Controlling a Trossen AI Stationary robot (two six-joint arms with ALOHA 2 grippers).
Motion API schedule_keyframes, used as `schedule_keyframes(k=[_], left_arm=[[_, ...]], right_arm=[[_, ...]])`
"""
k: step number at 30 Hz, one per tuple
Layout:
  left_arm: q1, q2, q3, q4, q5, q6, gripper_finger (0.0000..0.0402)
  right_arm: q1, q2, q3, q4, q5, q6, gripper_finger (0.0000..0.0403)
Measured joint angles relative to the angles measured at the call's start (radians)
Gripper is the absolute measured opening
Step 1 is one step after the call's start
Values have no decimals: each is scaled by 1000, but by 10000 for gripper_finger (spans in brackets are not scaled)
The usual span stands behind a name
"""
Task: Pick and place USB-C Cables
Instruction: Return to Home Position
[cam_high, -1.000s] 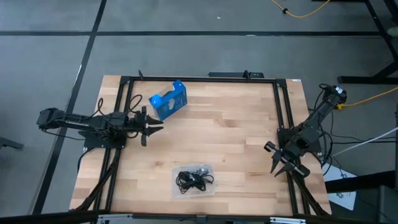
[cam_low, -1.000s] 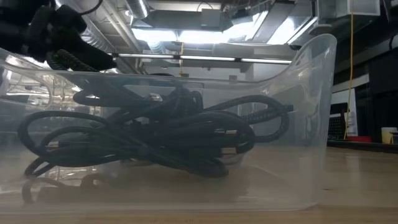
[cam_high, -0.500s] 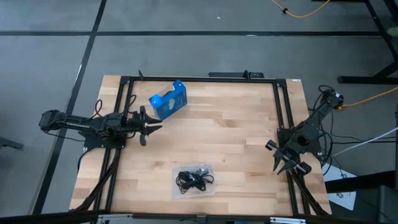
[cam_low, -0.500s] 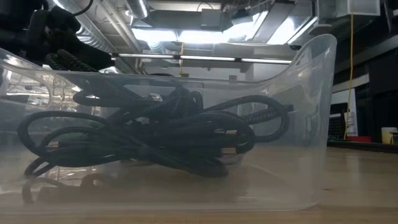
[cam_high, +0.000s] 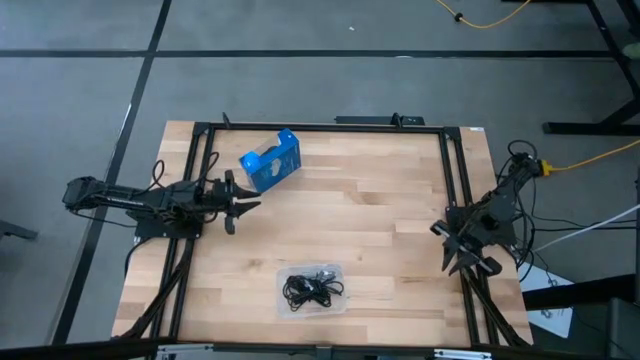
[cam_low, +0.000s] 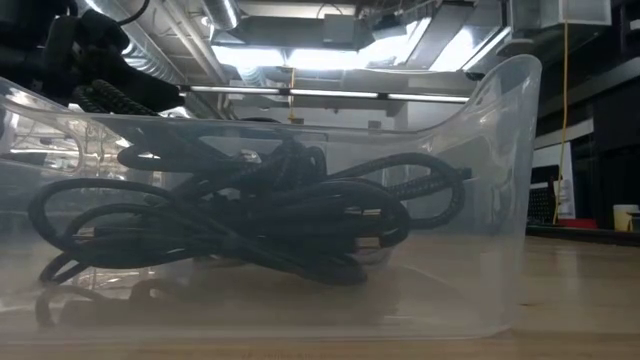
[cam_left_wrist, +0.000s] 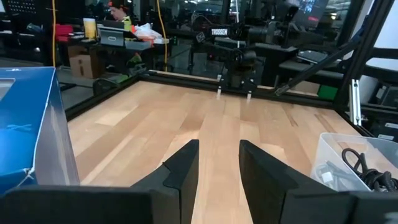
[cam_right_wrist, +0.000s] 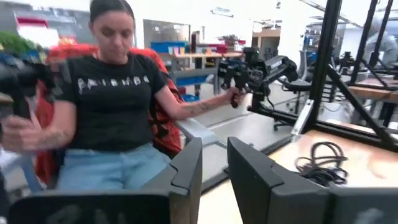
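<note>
Cables (cam_high: 313, 288): all that can be seen lie in one tangled heap inside the clear tray (cam_high: 340, 308), near the front edge of the table (cam_high: 380, 190), about midway across. Mostly black strands with a lighter bit showing; too knotted to count. The low view shows the heap (cam_low: 250, 220) resting on the tray floor, below the rim of the wall (cam_low: 500, 150).

No loose cable visible on the bare wood from above. Blue box (cam_high: 270, 161) stands toward the back left, well apart from the tray.

Left gripper (cam_high: 243, 204): well above the left side of the table, just beside the box, pointing across the table. Fingers apart with wood showing between them (cam_left_wrist: 219, 146), holding nothing.

Right gripper (cam_high: 462, 262): at the right edge, over the frame rail. Fingers apart (cam_right_wrist: 214, 146), empty, facing off the table toward a seated person (cam_right_wrist: 106, 93).

Judgement: the sorting looks not yet begun. The cables are still to be picked and placed
</note>
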Motion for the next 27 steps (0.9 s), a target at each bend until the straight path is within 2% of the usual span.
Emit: schedule_keyframes(k=[6,20,27], left_arm=[[0,0,0,4,-3,1,108],[0,0,0,4,-4,11,108],[0,0,0,4,-4,23,108]], right_arm=[[-46,0,0,-46,42,-48,80],[-251,0,-1,-134,123,9,80],[-332,0,-2,-141,123,25,80]])
